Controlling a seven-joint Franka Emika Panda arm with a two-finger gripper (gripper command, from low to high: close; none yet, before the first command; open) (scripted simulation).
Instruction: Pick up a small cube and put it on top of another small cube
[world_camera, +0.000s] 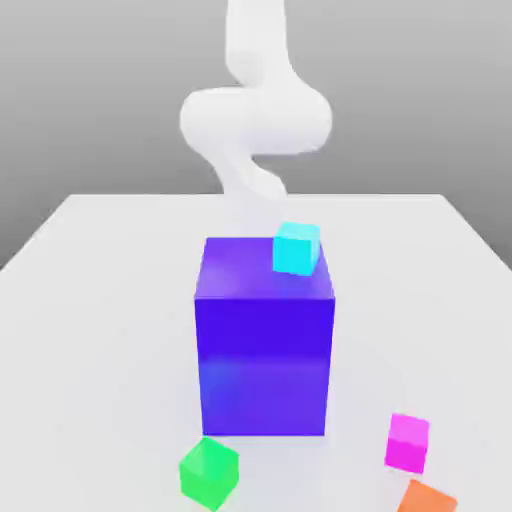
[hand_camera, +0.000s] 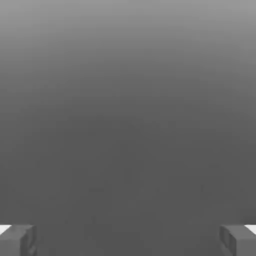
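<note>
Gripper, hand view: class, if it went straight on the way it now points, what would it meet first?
Probably nothing. Between the open fingers of the gripper lies plain grey background, with no cube or table ahead, though depth is hard to judge.

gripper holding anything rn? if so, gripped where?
Nothing held. In the hand view the gripper is open, fingertips far apart with only grey between them. The magenta cube and green cube sit on the table.

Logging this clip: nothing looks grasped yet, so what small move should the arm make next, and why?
Probably swing the open gripper down toward the magenta cube. Its fingers hold nothing, the cube sits free on the table near the exterior view's right, and the green cube is still bare.
</note>
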